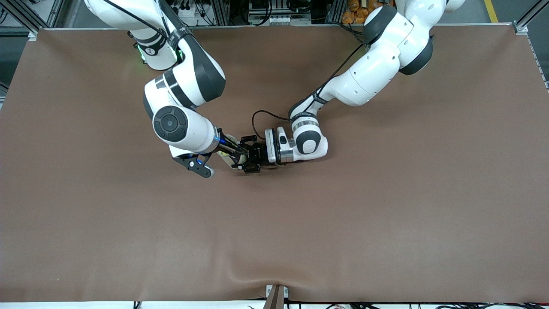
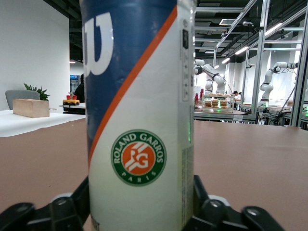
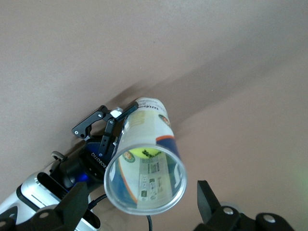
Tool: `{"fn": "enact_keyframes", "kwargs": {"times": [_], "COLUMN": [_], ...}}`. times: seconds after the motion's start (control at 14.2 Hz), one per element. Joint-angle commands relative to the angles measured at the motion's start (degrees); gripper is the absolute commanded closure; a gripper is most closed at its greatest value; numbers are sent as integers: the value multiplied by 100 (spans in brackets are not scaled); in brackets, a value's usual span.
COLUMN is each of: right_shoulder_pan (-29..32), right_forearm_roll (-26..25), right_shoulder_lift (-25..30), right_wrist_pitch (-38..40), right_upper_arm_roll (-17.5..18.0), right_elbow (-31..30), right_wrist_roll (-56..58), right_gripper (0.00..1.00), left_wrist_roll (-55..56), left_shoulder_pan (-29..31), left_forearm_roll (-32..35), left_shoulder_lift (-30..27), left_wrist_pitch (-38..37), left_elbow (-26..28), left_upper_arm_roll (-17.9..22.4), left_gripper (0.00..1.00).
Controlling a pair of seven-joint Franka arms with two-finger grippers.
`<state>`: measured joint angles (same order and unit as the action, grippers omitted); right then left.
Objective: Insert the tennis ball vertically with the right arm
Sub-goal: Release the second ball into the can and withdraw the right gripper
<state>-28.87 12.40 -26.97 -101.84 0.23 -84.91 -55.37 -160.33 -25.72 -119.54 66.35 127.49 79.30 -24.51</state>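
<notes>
Even, bright overhead light falls on the brown table (image 1: 386, 206), and shadows under the arms are soft and short. In the right wrist view a long diffuse shadow stretches from the clear tube (image 3: 144, 163) across the table. In the left wrist view ceiling strip lights (image 2: 281, 29) glare and the close tube label looks slightly soft.

In the front view the right arm's wrist hides most of the ball can (image 1: 226, 151), whose top and base the left wrist view cuts off, while the right claw (image 3: 144, 202) shows only partly at the right wrist view's edge.
</notes>
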Motion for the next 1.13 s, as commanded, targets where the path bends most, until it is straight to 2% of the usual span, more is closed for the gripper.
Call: {"fn": "enact_keyframes", "kwargs": {"times": [0.0,0.07,0.42,0.85,1.06], "right_shoulder_pan": [231,372,1110,1717,2051], "right_forearm_roll": [-10,-36,-45,-80,-421], "right_shoulder_lift": [16,51,201,543,815], "right_wrist_pitch": [33,59,384,630,753], "right_upper_arm_roll": [38,38,38,38,38], "right_elbow": [62,62,36,27,27], "right_wrist_roll": [52,235,1676,2811,3600], "right_gripper": [0,0,0,0,0], "left_wrist_roll": [-1396,-1378,-1203,-1150,-939], "left_shoulder_pan": [67,67,85,217,427], "left_forearm_roll": [-377,-377,-377,-368,-351], "left_shoulder_lift": [142,133,28,-403,-990], "left_wrist_pitch": [-40,-40,-14,188,215], "left_elbow": [32,41,208,797,1463], "left_upper_arm_roll": [-62,-62,-71,-71,-71], "left_gripper": [8,0,0,0,0]}}
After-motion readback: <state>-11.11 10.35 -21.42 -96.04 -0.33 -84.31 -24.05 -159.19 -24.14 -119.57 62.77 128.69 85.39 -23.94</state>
